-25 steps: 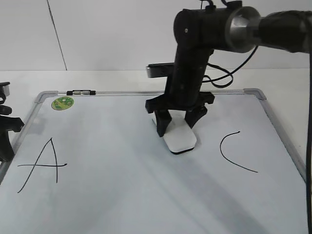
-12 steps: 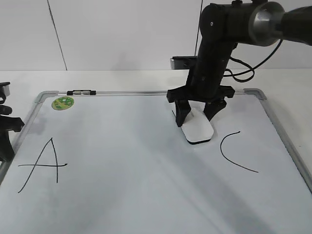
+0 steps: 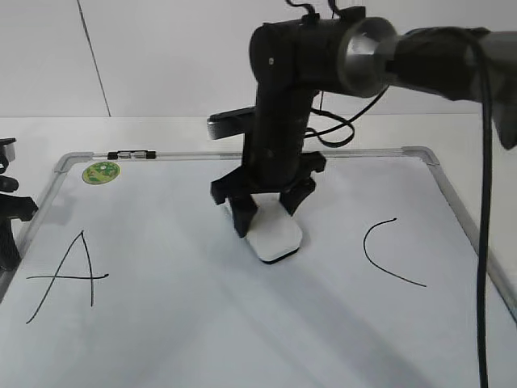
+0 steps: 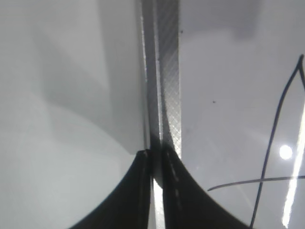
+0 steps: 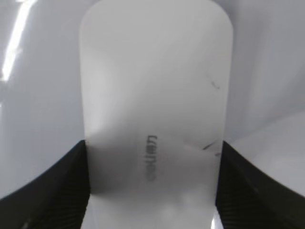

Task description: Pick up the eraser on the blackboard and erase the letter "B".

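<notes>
My right gripper (image 3: 268,217) is shut on the white eraser (image 3: 276,241) and presses it flat on the blackboard (image 3: 178,323), in the middle between the "A" (image 3: 66,275) and the "C" (image 3: 388,252). In the right wrist view the eraser (image 5: 152,95) with grey print fills the frame between the two black jaws (image 5: 152,191). No letter "B" shows; the board around the eraser is blank white, and the spot under the eraser is hidden. My left gripper (image 3: 6,230) is shut at the board's left frame (image 4: 167,86).
A green sticker (image 3: 102,171) and a small black-and-silver marker (image 3: 133,153) lie at the board's far left corner. The right arm's cable (image 3: 485,242) hangs at the right. Strokes of the "A" (image 4: 271,157) show in the left wrist view.
The right gripper carried the eraser right toward the "C", then swept it back left and nearer, across the board's middle. The left gripper has not moved.
</notes>
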